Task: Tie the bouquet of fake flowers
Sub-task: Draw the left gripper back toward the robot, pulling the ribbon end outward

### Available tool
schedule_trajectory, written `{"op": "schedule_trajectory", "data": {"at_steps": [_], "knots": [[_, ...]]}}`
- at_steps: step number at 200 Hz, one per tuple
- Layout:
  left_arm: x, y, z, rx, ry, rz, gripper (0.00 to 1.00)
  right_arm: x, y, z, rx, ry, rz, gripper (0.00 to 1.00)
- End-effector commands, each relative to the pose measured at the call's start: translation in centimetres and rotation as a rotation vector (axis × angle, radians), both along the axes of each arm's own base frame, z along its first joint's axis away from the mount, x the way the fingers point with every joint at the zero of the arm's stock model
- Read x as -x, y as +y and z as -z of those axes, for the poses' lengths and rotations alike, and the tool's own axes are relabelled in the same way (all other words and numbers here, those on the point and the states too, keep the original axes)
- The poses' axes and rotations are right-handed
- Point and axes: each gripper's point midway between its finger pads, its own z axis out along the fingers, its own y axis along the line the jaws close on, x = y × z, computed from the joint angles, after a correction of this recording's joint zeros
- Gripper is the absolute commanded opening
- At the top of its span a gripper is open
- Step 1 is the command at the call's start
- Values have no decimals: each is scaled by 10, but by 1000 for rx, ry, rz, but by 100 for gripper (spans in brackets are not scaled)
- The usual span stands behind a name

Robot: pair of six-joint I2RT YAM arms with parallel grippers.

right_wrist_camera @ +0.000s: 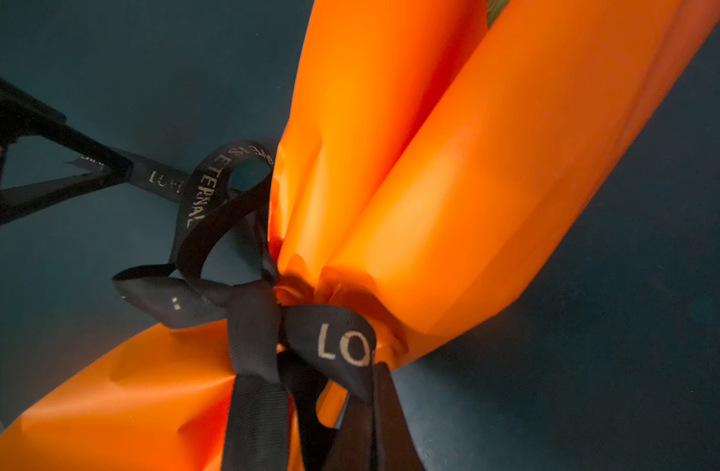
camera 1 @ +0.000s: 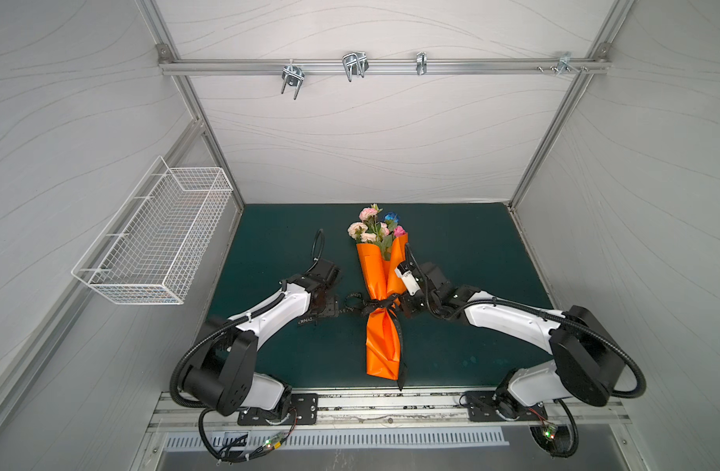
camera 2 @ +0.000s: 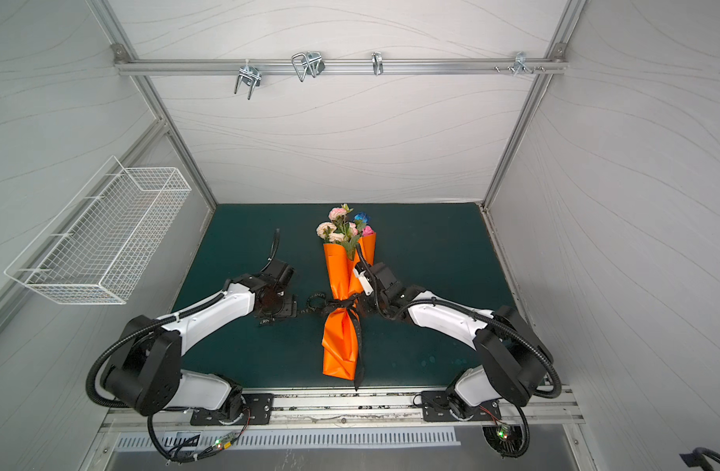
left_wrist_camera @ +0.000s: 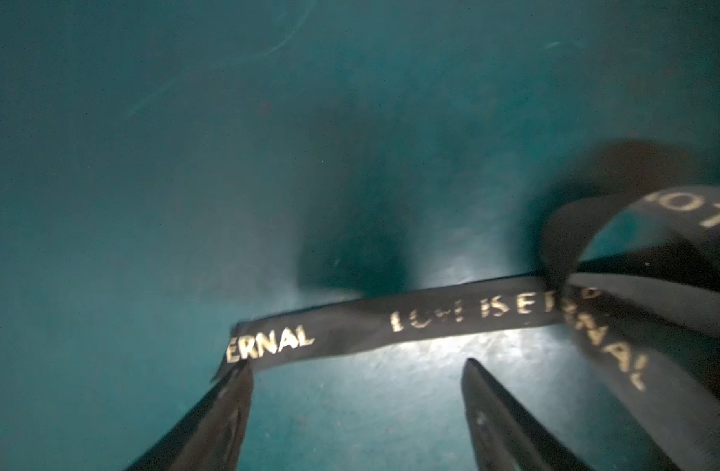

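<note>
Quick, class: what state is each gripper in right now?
Left gripper: open, ribbon end not gripped.
Right gripper: shut on the ribbon.

A: What is shown?
B: A black ribbon, lettered "ERNAL", is laid across a teal desk.
A: And the left gripper?
B: Its jaws are spread wide; the ribbon's end is seen at one tip.

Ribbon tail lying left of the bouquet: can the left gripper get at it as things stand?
Probably yes. The left gripper stands open, with the ribbon tail lying just ahead of its fingertips on the mat; nothing sits between them.
</note>
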Motion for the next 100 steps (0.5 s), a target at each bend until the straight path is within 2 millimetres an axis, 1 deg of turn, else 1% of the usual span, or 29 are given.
{"op": "schedule_trajectory", "data": {"at_steps": [1, 22, 32, 48, 57, 66, 75, 89, 100], "knots": [[2, -14, -1, 51, 114, 113, 84, 5, 2, -12, -27, -1, -14, 0], [5, -28, 8, 134, 202, 187, 85, 7, 4, -10, -35, 9, -21, 0], [8, -31, 10, 140, 253, 233, 85, 8, 4, -8, -38, 15, -22, 0], [18, -30, 13, 124, 360, 322, 85, 8, 4, -9, -48, 15, -16, 0], [23, -32, 12, 133, 401, 401, 85, 8, 5, -11, -53, 12, -20, 0], [24, -28, 12, 109, 423, 452, 85, 8, 5, -12, -54, 12, -19, 0], [19, -20, 10, 70, 409, 470, 86, 9, 5, -12, -53, 13, -21, 0], [15, -17, 4, 106, 392, 504, 86, 9, 5, -13, -56, 12, -24, 0], [12, -7, 3, 51, 373, 559, 86, 10, 4, -13, -54, 13, -24, 0]]}}
